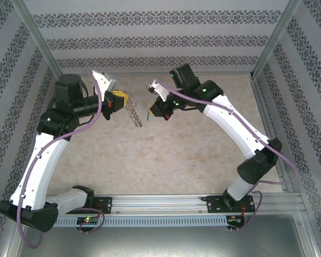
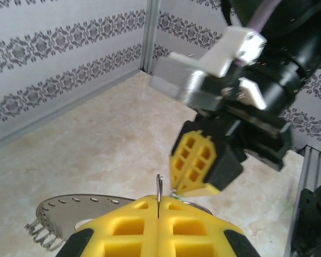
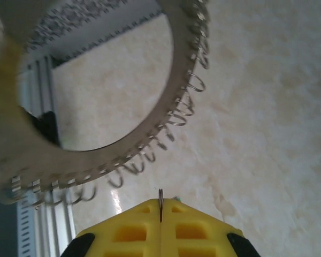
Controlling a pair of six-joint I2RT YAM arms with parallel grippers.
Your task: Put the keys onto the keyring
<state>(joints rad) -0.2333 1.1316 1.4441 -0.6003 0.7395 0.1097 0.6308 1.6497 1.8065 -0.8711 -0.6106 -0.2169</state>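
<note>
I can't read any text, label, brand or number on my feeds (the dark bands on the walls point(image 1: 150, 43) are printed ornament, not lettering). Nothing on the arm housings resolves into letters either.

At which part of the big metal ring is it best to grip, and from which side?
Probably the flat band of the ring, pinched across its two faces, coming from outside the rim, clear of the left claw. The band is thin and flat; the wire loops on its edge look too flimsy.
</note>
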